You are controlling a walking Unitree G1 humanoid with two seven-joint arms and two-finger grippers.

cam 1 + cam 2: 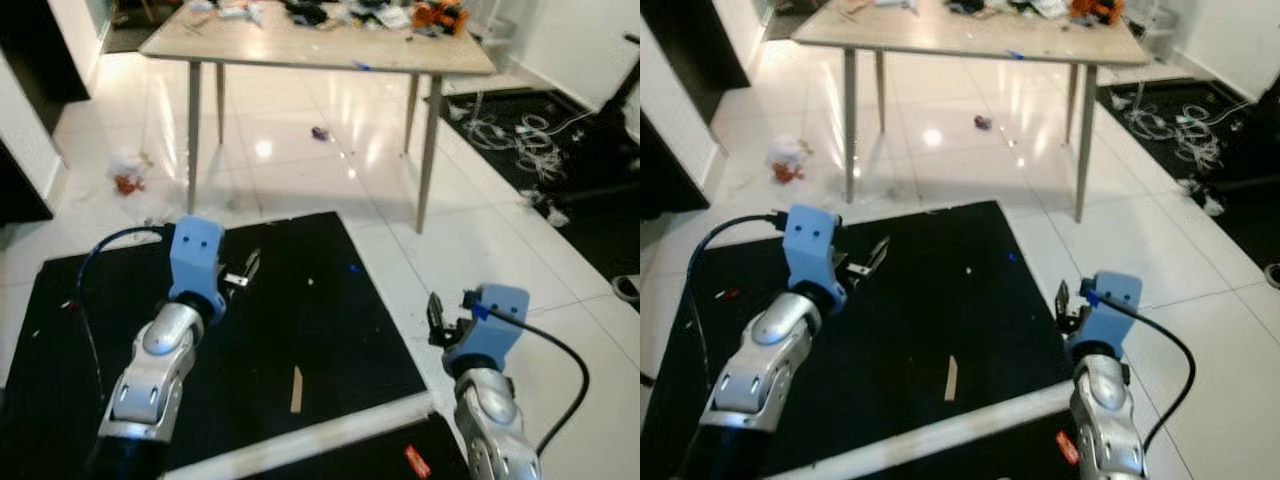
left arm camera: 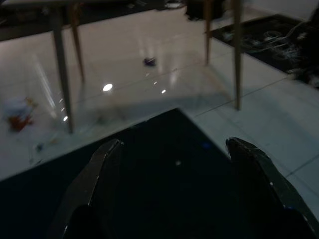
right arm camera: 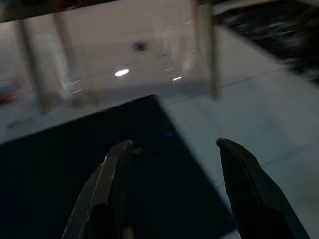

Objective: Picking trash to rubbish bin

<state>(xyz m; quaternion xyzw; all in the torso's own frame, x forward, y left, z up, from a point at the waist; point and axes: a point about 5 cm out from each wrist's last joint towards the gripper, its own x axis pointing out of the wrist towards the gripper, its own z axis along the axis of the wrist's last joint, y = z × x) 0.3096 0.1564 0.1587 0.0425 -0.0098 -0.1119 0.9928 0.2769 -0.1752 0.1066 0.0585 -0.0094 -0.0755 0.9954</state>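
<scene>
A crumpled white and orange piece of trash [image 1: 125, 170] lies on the white tiles to the left of the table's left leg. A small purple scrap [image 1: 320, 132] lies on the floor under the table. A thin wooden stick [image 1: 297, 388] rests on the black mat [image 1: 310, 310] between my arms. My left gripper [image 1: 248, 268] hovers over the mat, open and holding nothing; its fingers [image 2: 99, 169] frame the mat's far edge. My right gripper [image 1: 435, 318] hangs near the mat's right edge, open too, with nothing between its fingers [image 3: 112, 169].
A wooden table [image 1: 300, 45] on thin legs stands ahead, cluttered on top. A dark mat with tangled white cables [image 1: 520, 140] lies at the right. A white strip [image 1: 320, 435] crosses the near end of the mat, with a small red item [image 1: 417, 462] beside it.
</scene>
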